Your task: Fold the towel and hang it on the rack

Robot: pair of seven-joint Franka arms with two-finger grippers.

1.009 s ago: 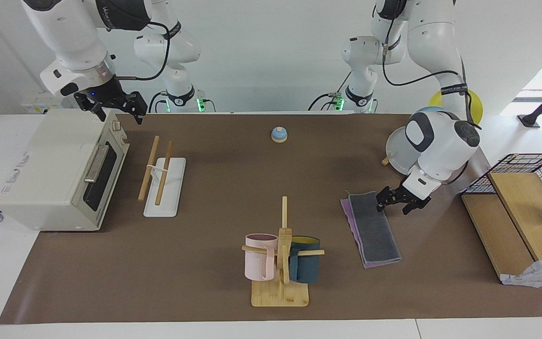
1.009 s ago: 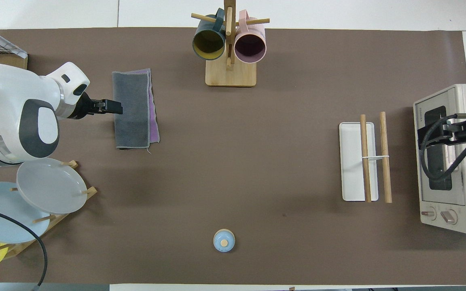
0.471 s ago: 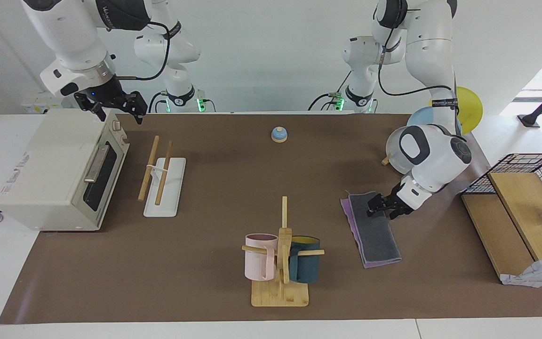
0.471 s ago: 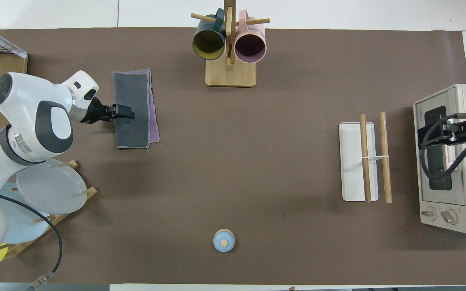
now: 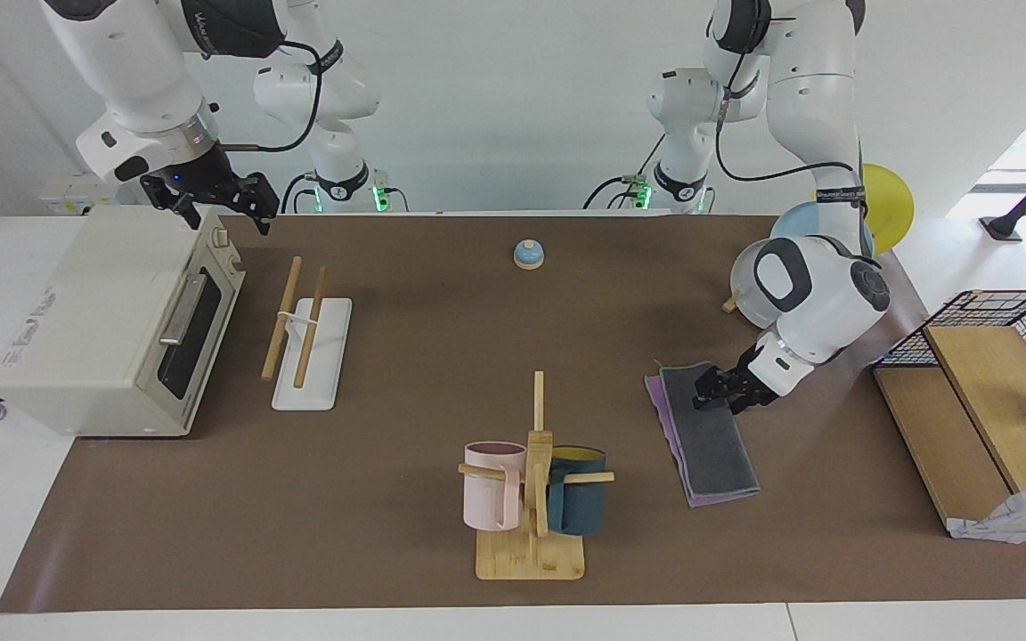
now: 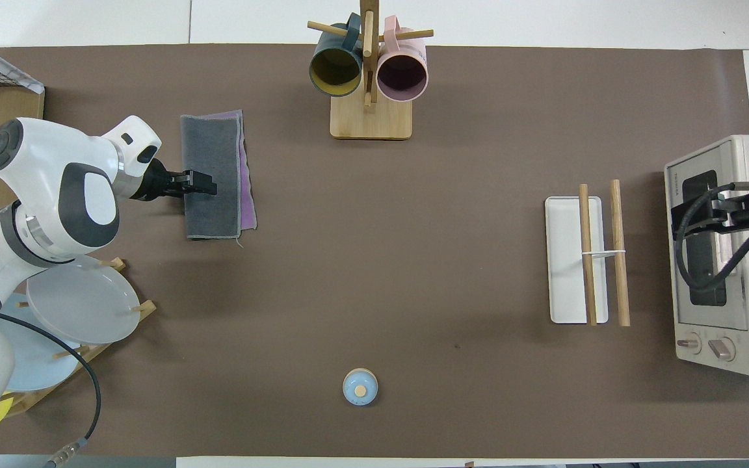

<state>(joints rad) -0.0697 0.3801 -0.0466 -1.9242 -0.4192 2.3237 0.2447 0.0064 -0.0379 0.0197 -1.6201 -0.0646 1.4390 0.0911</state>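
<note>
The towel [image 5: 716, 445] lies folded on the mat at the left arm's end, dark grey face up with a purple edge showing; it also shows in the overhead view [image 6: 215, 156]. My left gripper [image 5: 714, 399] is low over the towel's edge that faces the left arm's end, about midway along it [image 6: 204, 188]. The rack [image 5: 299, 320], two wooden rods over a white base, stands at the right arm's end beside the toaster oven [image 6: 599, 253]. My right gripper [image 5: 223, 214] waits open and empty above the oven [image 6: 732, 208].
A toaster oven [image 5: 112, 320] stands at the right arm's end. A bamboo mug stand [image 5: 533, 534] with two mugs is farthest from the robots. A small blue bell [image 5: 528, 255] sits near the robots. Plates on a stand [image 6: 82, 299] and a wire basket [image 5: 1003, 312] are at the left arm's end.
My left gripper has mainly moved down at the towel's edge. The towel and the right arm have not moved.
</note>
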